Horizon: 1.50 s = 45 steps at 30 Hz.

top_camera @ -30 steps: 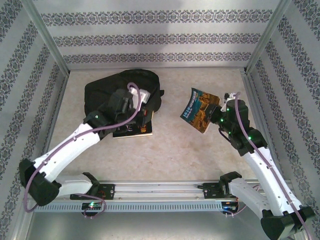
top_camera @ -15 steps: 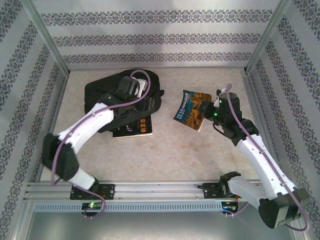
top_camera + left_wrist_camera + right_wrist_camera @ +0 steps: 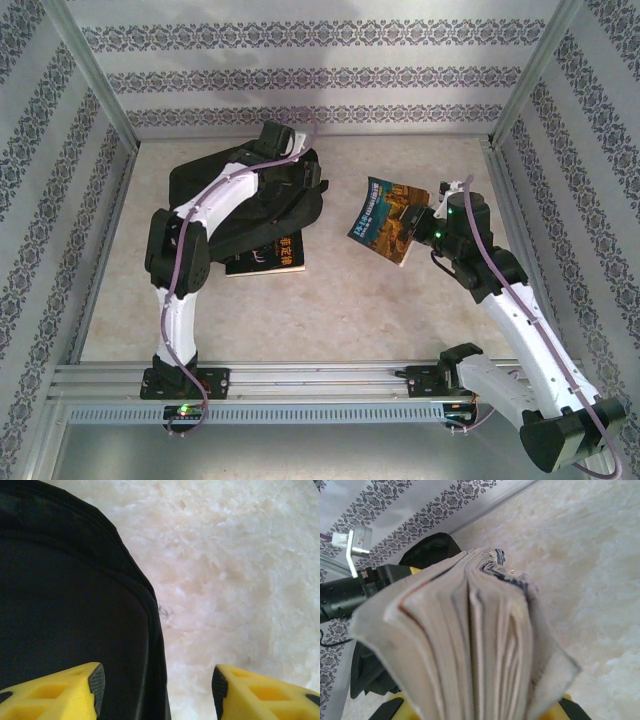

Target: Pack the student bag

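A book [image 3: 392, 218] is held clamped in the right gripper [image 3: 428, 222], with the bag [image 3: 200, 185] lying apart on the table [image 3: 350, 300] to its left; the nearer left gripper [image 3: 155, 685] is spread open over the bag's edge.

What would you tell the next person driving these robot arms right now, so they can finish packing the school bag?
The left tool is open and holds nothing. It sits at the far edge of the student bag, one finger over the fabric and one over the table.
The right tool is shut on the colourful book, held up to the right of the bag.
The dark book lies on the table at the bag's near edge.
Done: one book picked up.
Left: both books must go into the bag. I cannot tell if the bag is open.
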Motion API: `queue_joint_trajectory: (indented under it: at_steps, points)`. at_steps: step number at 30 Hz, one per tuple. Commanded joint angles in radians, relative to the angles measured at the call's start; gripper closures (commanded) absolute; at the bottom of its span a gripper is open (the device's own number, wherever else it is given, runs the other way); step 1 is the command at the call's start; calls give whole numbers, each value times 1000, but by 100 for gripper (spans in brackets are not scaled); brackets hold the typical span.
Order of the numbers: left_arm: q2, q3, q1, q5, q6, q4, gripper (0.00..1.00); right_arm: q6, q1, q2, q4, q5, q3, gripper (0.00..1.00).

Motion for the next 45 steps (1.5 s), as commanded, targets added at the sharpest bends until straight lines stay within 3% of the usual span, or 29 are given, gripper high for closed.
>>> queue_joint_trajectory:
  at_steps: [1, 7, 13, 20, 27, 31, 38, 42, 45]
  points:
    - [51, 47, 13, 19, 15, -6, 41, -23, -2, -26, 27, -20, -8, 100]
    - [104, 45, 30, -26, -10, 24, 54, -11, -2, -30, 47, -37, -38, 100]
    - [95, 35, 44, -7, -46, 58, 100, -4, -3, -18, 67, -50, -55, 100]
    - [-67, -10, 43, 8, -61, 101, 100, -15, -3, 5, 80, -53, -28, 100]
    - [-337, -126, 35, 38, -58, 88, 100, -29, -2, -10, 75, 7, 23, 100]
    - [-501, -274, 6, 113, -56, 80, 100, -48, -2, -33, 64, 42, 60, 100]
    - [-758, -677, -74, 278, -149, 180, 100, -57, 1, -28, 42, 32, 107, 100]
    - [-850, -887, -81, 321, -229, 299, 100, -39, 1, -26, 50, 25, 94, 100]
    - [-875, -952, -81, 346, -269, 356, 98, -21, 2, -18, 55, 10, 83, 100]
